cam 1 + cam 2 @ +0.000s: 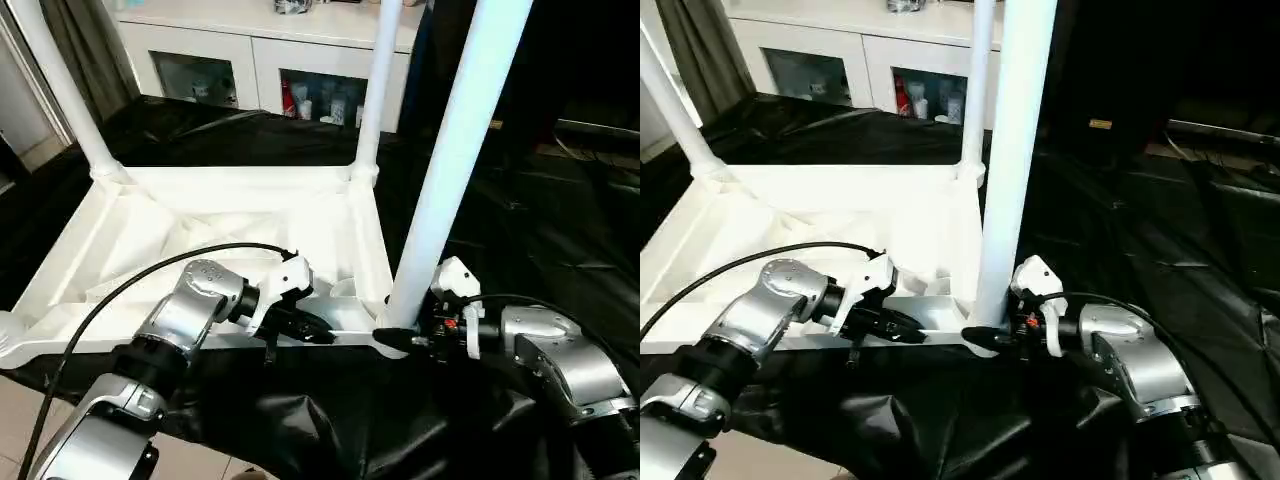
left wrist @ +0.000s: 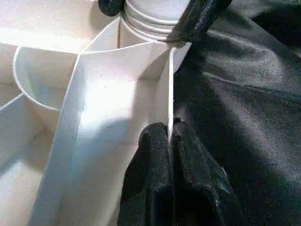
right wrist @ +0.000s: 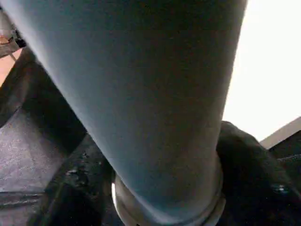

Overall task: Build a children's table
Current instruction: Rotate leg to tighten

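One upturned white table top (image 1: 230,215). Four white legs stand in its corner sockets: a far left leg (image 1: 62,85), a far right leg, a near right leg and a near left leg mostly out of view. Two grippers: left gripper (image 1: 310,327), right gripper (image 1: 395,340). One cabinet (image 1: 200,50) behind.

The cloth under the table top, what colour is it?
The cloth is shiny black, best seen in the left eye view.

Tool (image 2: 170,136) (closed) on tabletop rim (image 2: 169,84)
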You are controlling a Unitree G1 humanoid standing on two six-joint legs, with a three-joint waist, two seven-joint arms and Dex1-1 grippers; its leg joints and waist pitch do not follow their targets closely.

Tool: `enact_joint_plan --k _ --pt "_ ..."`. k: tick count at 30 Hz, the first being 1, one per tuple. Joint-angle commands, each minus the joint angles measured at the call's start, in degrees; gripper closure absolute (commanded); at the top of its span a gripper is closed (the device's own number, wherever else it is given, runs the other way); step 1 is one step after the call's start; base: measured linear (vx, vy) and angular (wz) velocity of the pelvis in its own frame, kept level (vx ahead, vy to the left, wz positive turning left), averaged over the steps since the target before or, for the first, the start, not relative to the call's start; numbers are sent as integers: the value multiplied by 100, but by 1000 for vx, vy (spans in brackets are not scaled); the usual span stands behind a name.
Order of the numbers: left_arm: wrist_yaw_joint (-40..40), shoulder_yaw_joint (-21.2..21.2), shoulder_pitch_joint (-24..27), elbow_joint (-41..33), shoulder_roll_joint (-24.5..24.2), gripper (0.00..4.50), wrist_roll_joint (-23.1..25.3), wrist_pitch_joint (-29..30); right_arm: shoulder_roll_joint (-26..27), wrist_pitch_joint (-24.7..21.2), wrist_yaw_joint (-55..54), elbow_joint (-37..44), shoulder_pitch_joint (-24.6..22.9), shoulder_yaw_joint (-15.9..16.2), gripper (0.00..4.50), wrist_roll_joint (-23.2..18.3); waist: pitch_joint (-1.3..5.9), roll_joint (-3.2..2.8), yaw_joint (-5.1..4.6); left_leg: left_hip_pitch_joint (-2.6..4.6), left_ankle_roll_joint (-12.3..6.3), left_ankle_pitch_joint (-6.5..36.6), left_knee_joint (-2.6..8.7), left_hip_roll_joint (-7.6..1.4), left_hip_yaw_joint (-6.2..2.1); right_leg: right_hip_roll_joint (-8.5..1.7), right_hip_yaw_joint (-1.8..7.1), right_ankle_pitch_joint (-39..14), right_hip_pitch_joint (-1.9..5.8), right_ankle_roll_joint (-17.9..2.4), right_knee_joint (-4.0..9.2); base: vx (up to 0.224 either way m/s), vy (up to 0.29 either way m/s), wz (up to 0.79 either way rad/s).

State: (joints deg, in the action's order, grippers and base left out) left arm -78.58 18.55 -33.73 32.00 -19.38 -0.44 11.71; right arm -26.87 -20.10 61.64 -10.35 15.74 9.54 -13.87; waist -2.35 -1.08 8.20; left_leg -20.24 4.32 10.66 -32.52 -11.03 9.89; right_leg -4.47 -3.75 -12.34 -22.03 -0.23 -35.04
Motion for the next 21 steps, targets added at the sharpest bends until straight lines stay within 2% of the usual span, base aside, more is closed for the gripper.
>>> enact_joint_plan --k 1,4,6,7,8,9,10,11,14,15,16,17,20,21 --pt "-6 29 71 -94 119 450 -163 94 119 -83 -43 -14 5 89 170 -67 273 104 4 -7 -396 762 336 -234 -44 -419 265 -548 264 -1320 394 0 0 0" --pt "706 -114 -59 142 351 450 -16 96 430 83 -707 -382 118 -81 175 130 249 98 -19 0 -314 924 358 -230 -47 -435 271 -874 234 -1273 435 0 0 0" --pt "1170 -174 -171 352 498 450 100 82 641 157 -1310 -692 240 -208 175 303 233 118 -30 -3 -214 1002 378 -210 -58 -433 266 -1203 253 -1167 471 0 0 0" --pt "1490 -206 -256 504 614 450 176 91 787 184 -1720 -879 319 -298 175 395 232 84 -63 14 -131 1052 390 -208 -56 -433 271 -1363 226 -1115 501 0 0 0" --pt "2034 -251 -400 748 834 450 293 126 1046 132 -2369 -1101 422 -466 175 471 229 83 -71 20 -92 1108 387 -196 -53 -424 270 -1461 219 -1093 507 0 0 0" --pt "2214 -270 -447 820 910 450 322 131 1130 82 -2558 -1130 444 -522 176 474 238 80 -67 59 -3 1197 396 -201 -60 -439 277 -1628 212 -1050 527 0 0 0" --pt "2608 -323 -566 981 1133 450 351 179 1378 -23 -3146 -1234 517 -683 176 512 265 95 -53 46 -8 1102 392 -205 -69 -436 284 -1437 240 -1025 502 0 0 0" --pt "2640 -327 -577 994 1154 450 353 186 1403 -30 -3205 -1246 524 -698 176 517 269 75 -56 37 -19 1044 389 -209 -63 -427 297 -1280 227 -1040 490 0 0 0" --pt "3093 -361 -713 1161 1420 450 399 244 1700 -151 -4068 -1418 629 -881 176 671 295 84 -47 20 -55 849 366 -190 -63 -415 285 -783 260 -1082 441 0 0 0" --pt "3314 -354 -795 1255 1620 450 418 247 1895 -265 -4487 -1491 673 -942 176 751 296 57 -42 27 -78 798 358 -185 -55 -406 287 -656 248 -1090 440 0 0 0" --pt "3454 -342 -851 1315 1769 450 430 237 2057 -310 -4737 -1515 698 -959 176 801 290 31 -50 35 -56 799 358 -182 -50 -395 294 -594 230 -1096 448 0 0 0" --pt "3474 -346 -900 1401 1883 450 441 198 2197 -252 -4810 -1539 719 -935 176 830 290 20 -45 27 -24 848 370 -179 -64 -401 284 -646 253 -1085 444 0 0 0" --pt "3425 -334 -931 1444 1969 450 425 156 2286 -185 -4750 -1479 707 -839 176 842 286 33 -41 24 -62 932 376 -176 -60 -404 289 -702 258 -1019 466 0 0 0" --pt "3373 -320 -945 1458 1987 450 414 130 2299 -128 -4638 -1401 690 -759 176 826 286 -5 -47 22 -57 1019 374 -175 -59 -408 290 -755 256 -991 489 0 0 0"
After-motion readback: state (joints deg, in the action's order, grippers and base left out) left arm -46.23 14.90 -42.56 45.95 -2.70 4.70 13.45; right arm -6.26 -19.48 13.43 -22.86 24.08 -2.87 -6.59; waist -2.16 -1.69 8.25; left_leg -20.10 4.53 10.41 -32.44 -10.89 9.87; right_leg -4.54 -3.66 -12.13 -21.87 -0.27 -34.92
